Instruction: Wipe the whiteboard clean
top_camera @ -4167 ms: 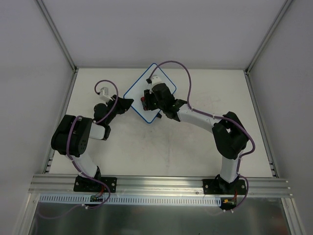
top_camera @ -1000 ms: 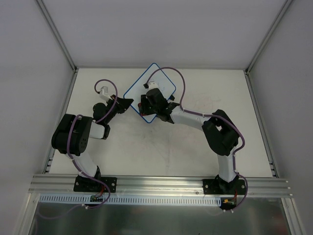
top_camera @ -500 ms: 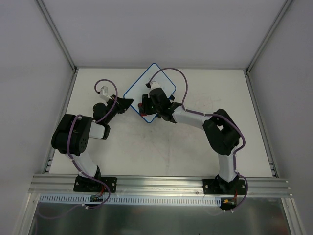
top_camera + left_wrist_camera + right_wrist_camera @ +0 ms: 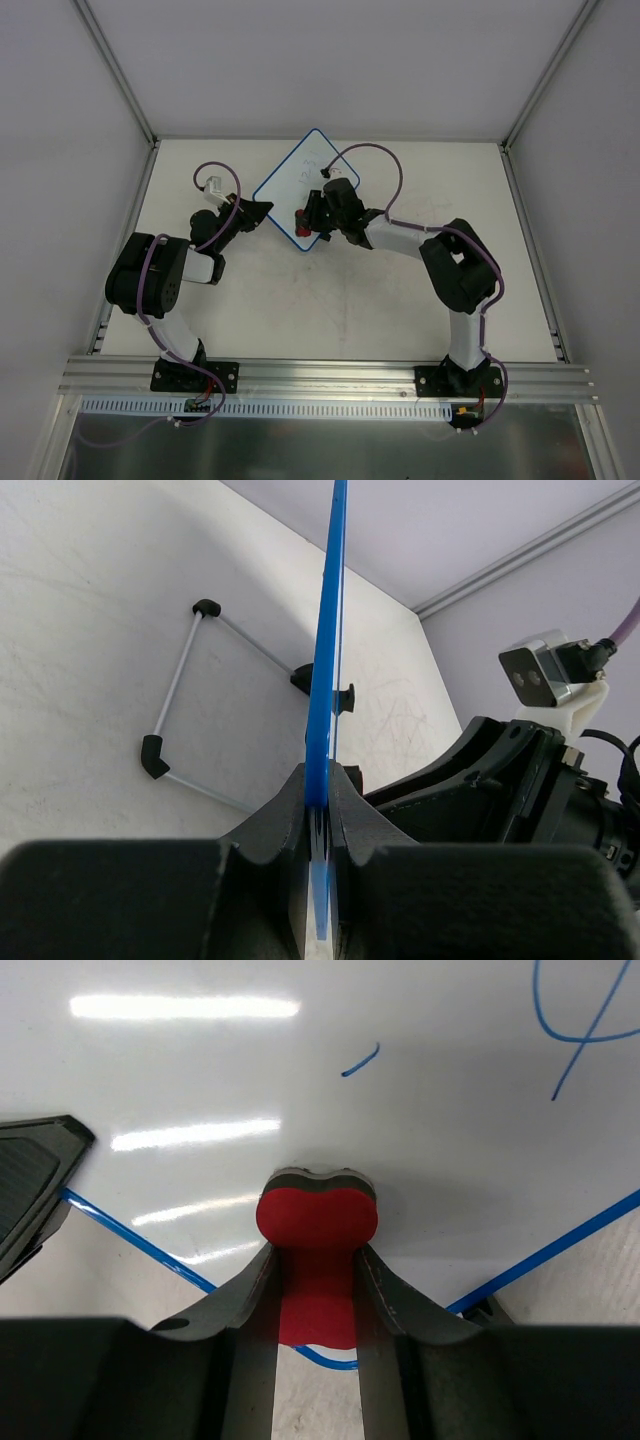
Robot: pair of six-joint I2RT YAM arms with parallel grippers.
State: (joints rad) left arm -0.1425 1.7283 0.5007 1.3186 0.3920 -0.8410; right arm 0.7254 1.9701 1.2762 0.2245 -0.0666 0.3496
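The whiteboard (image 4: 302, 180) lies as a diamond at the back middle of the table, white with a thin blue rim. My left gripper (image 4: 262, 211) is shut on its left corner; in the left wrist view the rim (image 4: 328, 630) runs edge-on between the closed fingers of that gripper (image 4: 320, 790). My right gripper (image 4: 307, 216) is shut on the red eraser (image 4: 300, 217) and presses it on the board near its lower corner. In the right wrist view the eraser (image 4: 318, 1222) touches the board (image 4: 300, 1090); blue pen marks (image 4: 361, 1060) remain above it and at the top right.
A thin wire frame with black corner pieces (image 4: 190, 705) shows beside the board in the left wrist view. The table's back wall and aluminium side rails (image 4: 120, 75) enclose the area. The left gripper's finger (image 4: 30, 1180) shows at the left of the right wrist view.
My right gripper has slid the eraser across the board, first toward the left lower edge, then back a little to the right. The left gripper and board have stayed put.
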